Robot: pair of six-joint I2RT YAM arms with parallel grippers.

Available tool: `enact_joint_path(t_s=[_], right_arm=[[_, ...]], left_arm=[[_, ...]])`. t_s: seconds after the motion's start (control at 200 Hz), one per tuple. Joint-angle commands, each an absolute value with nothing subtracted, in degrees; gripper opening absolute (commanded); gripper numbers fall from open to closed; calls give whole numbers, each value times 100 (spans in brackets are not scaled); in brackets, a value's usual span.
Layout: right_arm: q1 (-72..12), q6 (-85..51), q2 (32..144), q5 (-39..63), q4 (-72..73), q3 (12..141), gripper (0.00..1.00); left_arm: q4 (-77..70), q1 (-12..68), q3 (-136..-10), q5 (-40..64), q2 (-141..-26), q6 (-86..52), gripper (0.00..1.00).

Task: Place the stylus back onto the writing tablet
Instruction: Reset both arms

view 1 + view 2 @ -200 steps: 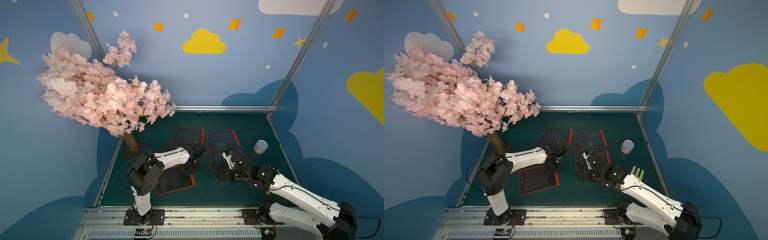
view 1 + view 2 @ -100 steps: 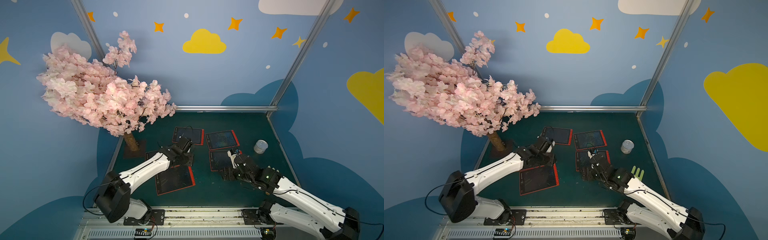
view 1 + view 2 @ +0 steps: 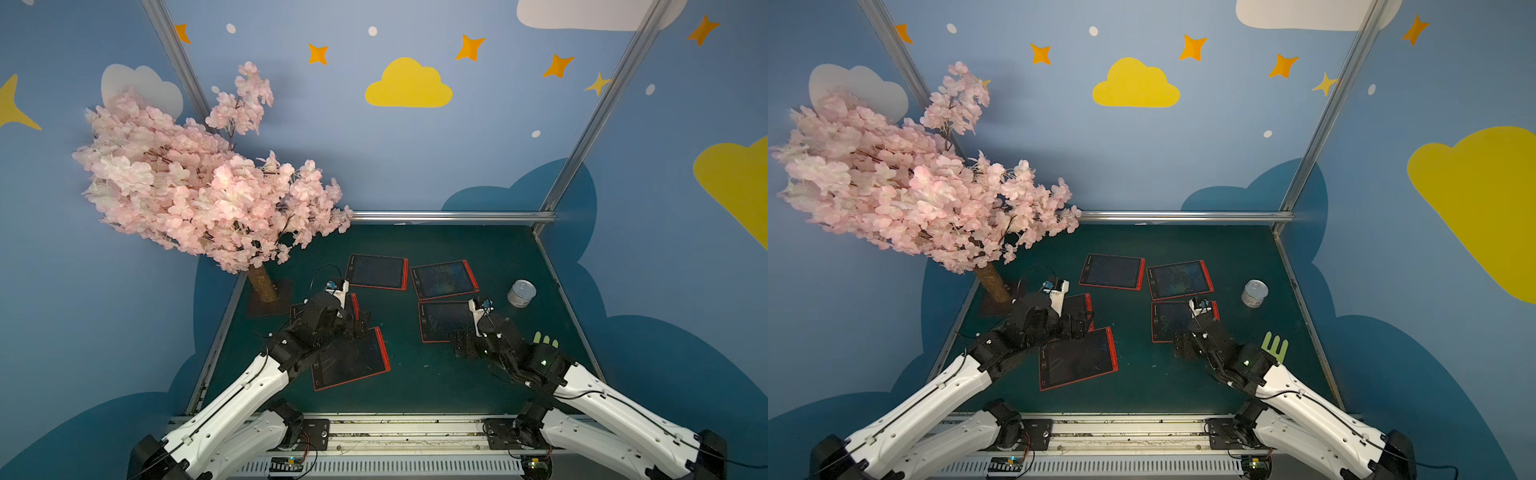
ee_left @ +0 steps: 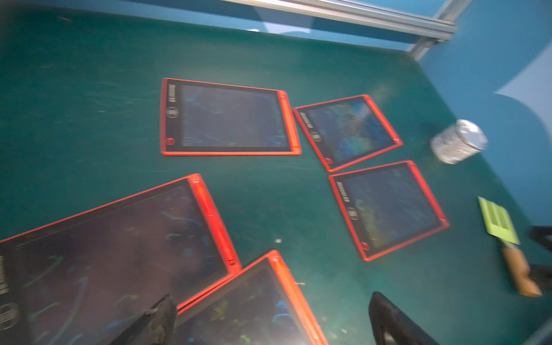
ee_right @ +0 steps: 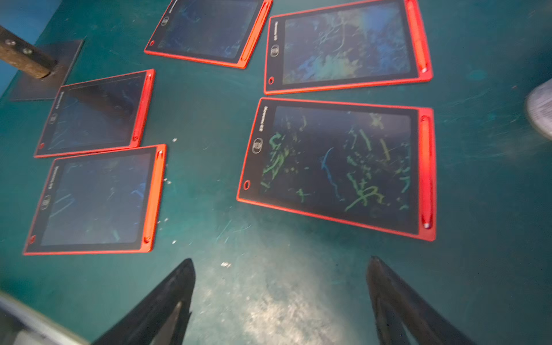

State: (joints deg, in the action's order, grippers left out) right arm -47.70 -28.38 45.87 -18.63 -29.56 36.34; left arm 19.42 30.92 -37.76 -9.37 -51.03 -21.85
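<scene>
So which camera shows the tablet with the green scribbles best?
The right wrist view: the scribbled tablet is large, green strokes and edge stylus clear. In both top views the tablet is small, one corner behind the right arm. The left wrist view shows it blurred.

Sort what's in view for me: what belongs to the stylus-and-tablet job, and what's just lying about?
Job: five red-framed writing tablets; styluses, seemingly all slotted; left gripper and right gripper, both open.
Lying about: silver tin; green spatula; blossom tree.
</scene>
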Motion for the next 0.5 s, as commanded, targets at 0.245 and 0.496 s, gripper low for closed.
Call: enact_joint_path(t_s=[0.245, 0.496], right_arm=[[-3819, -1510, 4543, -2513, -1962, 3511, 89], [-2286, -842, 5270, -1951, -1198, 3530, 91]], left_arm=[[1060, 1386, -3424, -1304, -5783, -2359, 99], [-96, 599, -3096, -1793, -6183, -1755, 99]])
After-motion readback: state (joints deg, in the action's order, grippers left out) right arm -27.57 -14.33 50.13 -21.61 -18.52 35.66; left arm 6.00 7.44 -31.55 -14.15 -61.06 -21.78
